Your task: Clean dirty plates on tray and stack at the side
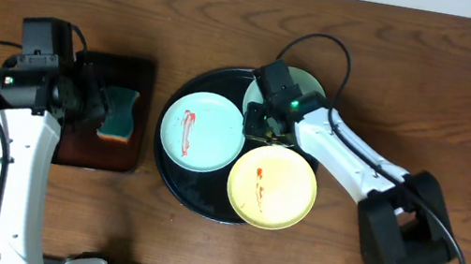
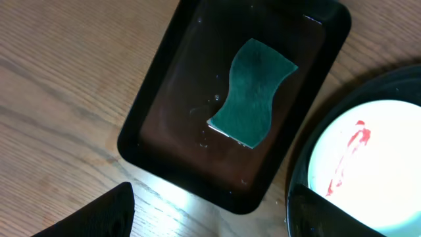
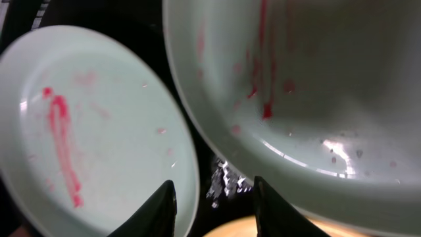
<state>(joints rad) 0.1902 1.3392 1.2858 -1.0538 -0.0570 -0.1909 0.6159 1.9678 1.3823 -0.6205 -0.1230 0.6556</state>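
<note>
While both arms hang over their trays, all three plates lie on the round black tray (image 1: pixel 172 184), none stacked at the side.
Left gripper (image 2: pixel 210 220) hovers with fingers spread wide and nothing between them, above the rectangular tray (image 2: pixel 174 128), where a green sponge (image 2: pixel 253 92) lies flat on a wet-looking floor. Right gripper (image 3: pixel 214 204) is low over the round tray, its fingers (image 3: pixel 164 210) apart and holding nothing, with glossy black tray showing in the gap. It sits between the blue plate (image 1: pixel 202 132) on the left, the mint plate (image 1: pixel 305 84) behind (partly hidden under the wrist from overhead) and the yellow plate (image 1: pixel 271 188) in front. All three carry red-orange smears. The yellow plate's edge reaches the tray rim at the front right. Wooden table (image 1: pixel 414 84) is under everything.
</note>
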